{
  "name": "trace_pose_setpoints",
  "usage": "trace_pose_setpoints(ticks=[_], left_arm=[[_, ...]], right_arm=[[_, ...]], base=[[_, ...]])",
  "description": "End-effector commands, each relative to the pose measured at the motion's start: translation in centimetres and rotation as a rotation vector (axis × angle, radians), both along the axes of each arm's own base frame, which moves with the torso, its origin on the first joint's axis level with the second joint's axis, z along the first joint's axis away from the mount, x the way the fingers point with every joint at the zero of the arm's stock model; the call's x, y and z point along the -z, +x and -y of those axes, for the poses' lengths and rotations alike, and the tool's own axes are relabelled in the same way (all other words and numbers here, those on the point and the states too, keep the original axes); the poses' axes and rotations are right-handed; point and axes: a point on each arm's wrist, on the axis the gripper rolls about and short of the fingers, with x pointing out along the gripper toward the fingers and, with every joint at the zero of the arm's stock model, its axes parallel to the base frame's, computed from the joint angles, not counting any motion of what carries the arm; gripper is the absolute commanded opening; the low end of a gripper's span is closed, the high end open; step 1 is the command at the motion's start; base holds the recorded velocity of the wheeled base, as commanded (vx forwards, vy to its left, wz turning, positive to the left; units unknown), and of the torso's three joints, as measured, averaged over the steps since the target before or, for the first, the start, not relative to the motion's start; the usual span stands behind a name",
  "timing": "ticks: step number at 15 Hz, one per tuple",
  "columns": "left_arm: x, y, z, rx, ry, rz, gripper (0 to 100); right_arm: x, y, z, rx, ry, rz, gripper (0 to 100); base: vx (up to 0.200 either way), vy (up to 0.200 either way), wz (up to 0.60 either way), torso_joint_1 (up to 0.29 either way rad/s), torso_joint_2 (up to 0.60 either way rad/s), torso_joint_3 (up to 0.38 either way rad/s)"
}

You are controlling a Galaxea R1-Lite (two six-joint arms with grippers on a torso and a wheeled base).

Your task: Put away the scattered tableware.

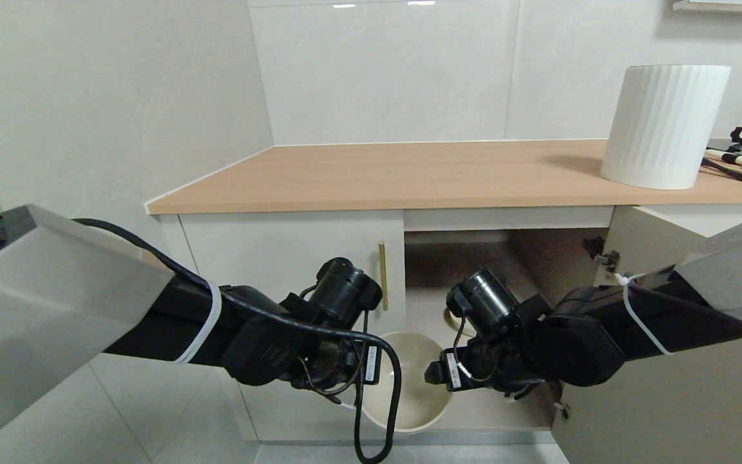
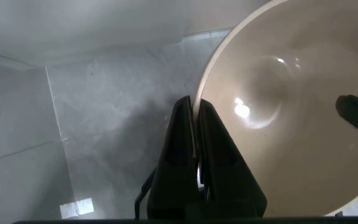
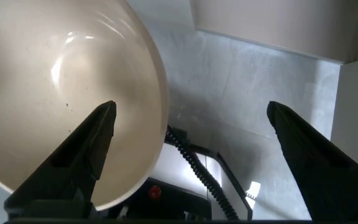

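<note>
Nearest, at 6 o'clock in the head view, a cream round glazed bowl point(image 1: 409, 367) hangs in the air between the two arms, above the grey tiled floor point(image 2: 98, 124). The left end effector point(image 2: 196, 102) is clamped on the bowl's rim at its 9 o'clock side, one finger inside the wall and one outside. A pinch on the edge carries the bowl level and leaves its mouth free. The right end effector point(image 3: 191, 109) stands wide apart at the bowl's 3 o'clock side, one finger over the hollow and the other outside the rim, gripping nothing. It looks placed to steady the bowl or take it over. The bowl is empty.

Beyond the bowl, toward 12 o'clock, the white cupboard point(image 1: 474, 258) under the desk stands with its right door point(image 1: 635, 241) swung out, probably so the bowl can be stowed. A pale curved edge point(image 1: 452, 319) shows low inside. It may be another dish, but the arms hide too much to tell.

Farther off, the pale wooden desk point(image 1: 409, 174) carries a white ribbed cylindrical container point(image 1: 664, 125) at 2 o'clock, whose contents cannot be seen. Slim dark and pale utensils point(image 1: 741, 160) lie beside it toward 3 o'clock.
</note>
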Motion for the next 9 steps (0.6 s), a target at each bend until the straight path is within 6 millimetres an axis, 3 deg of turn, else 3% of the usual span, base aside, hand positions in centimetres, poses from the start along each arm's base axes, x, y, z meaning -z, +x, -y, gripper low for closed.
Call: trace_pose_setpoints(ticks=[1, 9], left_arm=[[0.03, 0.01, 0.00, -0.001, 0.001, 0.000, 0], [0.09, 0.02, 0.01, 0.000, 0.001, -0.002, 0]], right_arm=[[0.20, 0.08, -0.05, 0.001, -0.003, -0.004, 0], [0.19, -0.04, -0.02, 0.000, -0.007, -0.003, 0]], base=[[0.000, 0.000, 0.00, 0.000, 0.00, 0.000], [0.000, 0.000, 0.00, 0.000, 0.00, 0.000]])
